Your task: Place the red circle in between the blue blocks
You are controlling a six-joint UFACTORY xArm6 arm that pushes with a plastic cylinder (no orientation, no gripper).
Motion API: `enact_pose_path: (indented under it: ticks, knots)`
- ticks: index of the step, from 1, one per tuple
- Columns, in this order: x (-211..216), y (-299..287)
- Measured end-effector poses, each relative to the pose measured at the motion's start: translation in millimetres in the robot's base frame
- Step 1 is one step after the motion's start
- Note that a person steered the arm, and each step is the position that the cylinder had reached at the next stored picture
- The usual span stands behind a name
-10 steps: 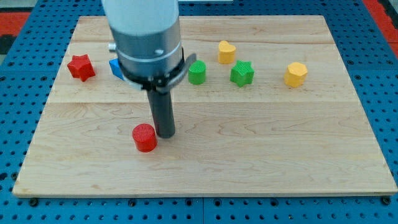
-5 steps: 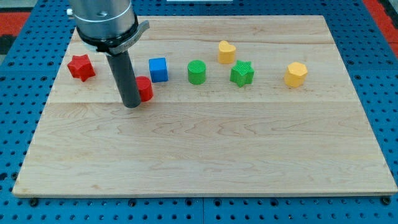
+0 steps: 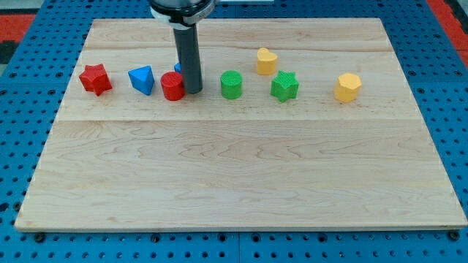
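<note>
Now: my tip point(image 3: 193, 90) touches the red circle's point(image 3: 172, 86) right side.
It grasps nothing. The circle sits between the blue triangle point(image 3: 142, 79) and the blue cube point(image 3: 178, 68), which is mostly hidden behind the rod.

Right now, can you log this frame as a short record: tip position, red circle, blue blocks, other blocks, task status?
tip: my tip at the red circle's right side, touching or nearly so
red circle: red circle just right of the blue triangle
blue blocks: blue triangle in full view; blue cube mostly hidden behind the rod
other blocks: red star, green cylinder, green star, yellow heart, yellow hexagon
task status: circle sits roughly between the blue blocks
</note>
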State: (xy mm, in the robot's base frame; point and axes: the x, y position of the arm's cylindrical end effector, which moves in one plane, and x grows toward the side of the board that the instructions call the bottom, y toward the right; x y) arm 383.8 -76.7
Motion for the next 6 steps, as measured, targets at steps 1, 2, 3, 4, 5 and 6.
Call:
enact_pose_path:
  ticks: [1, 2, 3, 4, 5, 6]
  knots:
    - [24.3, 10.8]
    - [12.7, -10.0]
    - [-1.5, -21.6]
    - [1.0, -3.2]
    - [-1.6, 24.9]
    - [-27.5, 32.9]
